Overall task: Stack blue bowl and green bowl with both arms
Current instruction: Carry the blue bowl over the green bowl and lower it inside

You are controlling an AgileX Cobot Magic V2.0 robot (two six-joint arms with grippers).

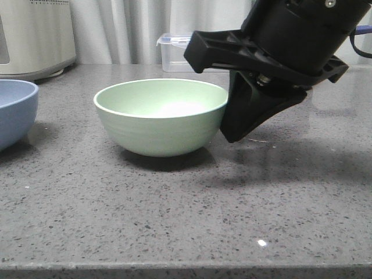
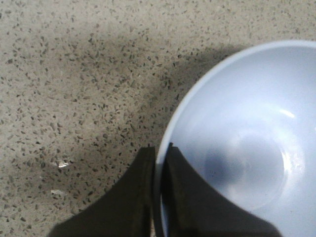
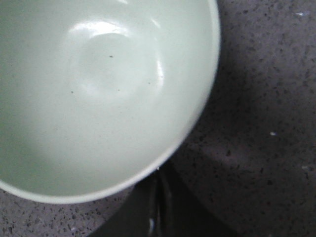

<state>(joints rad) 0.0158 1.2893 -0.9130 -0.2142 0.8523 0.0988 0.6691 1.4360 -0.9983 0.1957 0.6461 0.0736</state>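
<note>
The pale mint-green bowl stands upright on the speckled grey counter, mid-view in front. My right gripper hangs just to its right, its black fingers pressed together against the bowl's outer wall. In the right wrist view the green bowl is empty, and the right gripper is shut just outside the rim with nothing between the fingers. The blue bowl is cut off by the front view's left edge. In the left wrist view my left gripper is shut on the blue bowl's rim, one finger inside and one outside.
A clear plastic container with a blue-clipped lid stands at the back behind the green bowl. A cream appliance sits at the back left. The counter's front edge runs along the bottom.
</note>
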